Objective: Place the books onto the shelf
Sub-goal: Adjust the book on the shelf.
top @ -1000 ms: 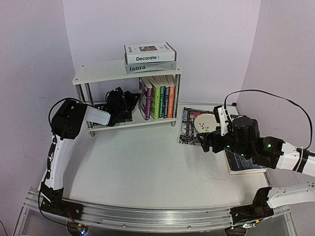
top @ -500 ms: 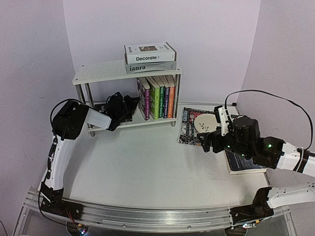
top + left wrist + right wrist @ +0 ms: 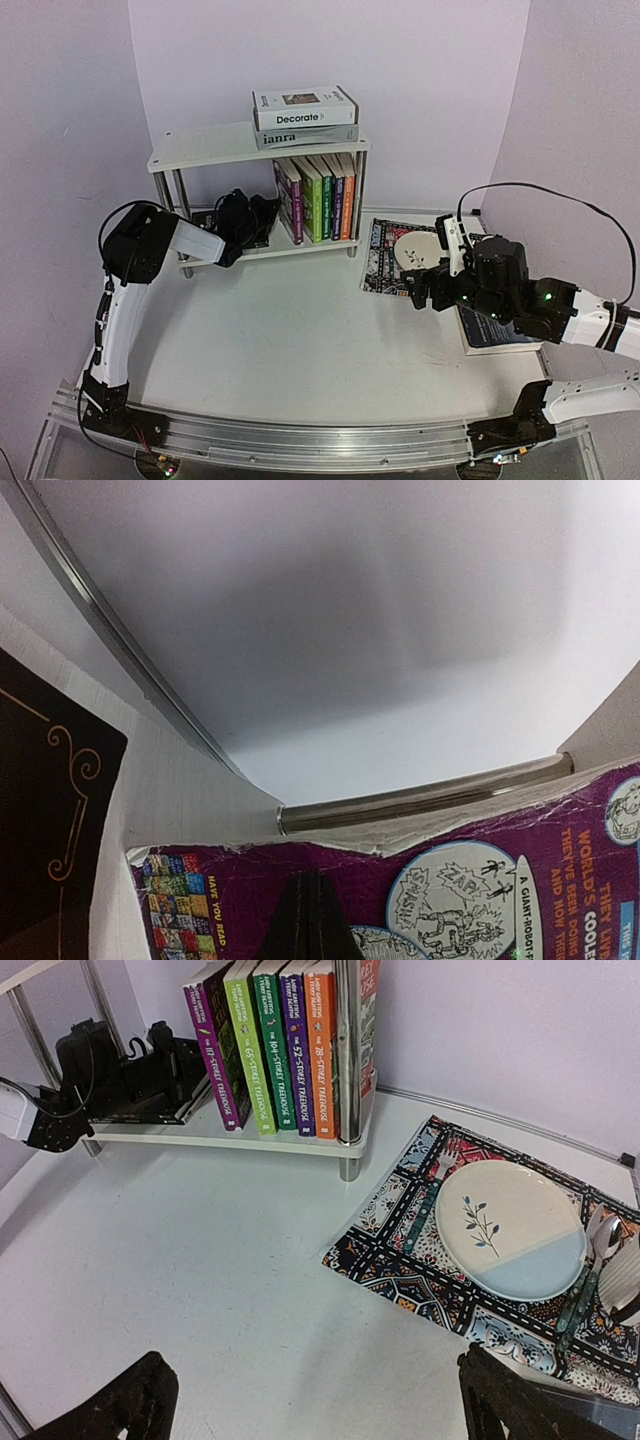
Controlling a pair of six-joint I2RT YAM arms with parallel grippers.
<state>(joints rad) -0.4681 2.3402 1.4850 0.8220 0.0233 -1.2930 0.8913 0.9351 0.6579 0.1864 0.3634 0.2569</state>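
Observation:
The white shelf (image 3: 200, 150) stands at the back of the table. The "Decorate" book (image 3: 305, 108) lies on the grey "ianra" book (image 3: 300, 136) on its top board. Several Treehouse books (image 3: 285, 1045) stand upright on the lower tier, the purple book (image 3: 289, 200) leaning left. My left gripper (image 3: 260, 213) is inside that tier, shut, its tip (image 3: 312, 880) against the purple book's cover (image 3: 450, 870), above a flat dark book (image 3: 50, 810). My right gripper (image 3: 310, 1400) hangs open over the bare table beside the placemat. A navy book (image 3: 490, 335) lies under the right arm.
A patterned placemat (image 3: 385, 265) with a plate (image 3: 510, 1230) and cutlery (image 3: 590, 1280) lies right of the shelf. Chrome legs (image 3: 347, 1070) stand at the shelf's corners. Walls close in behind and on both sides.
The left gripper has shifted slightly within the lower tier, and the purple book's top leans a little further left. The right arm has not moved.

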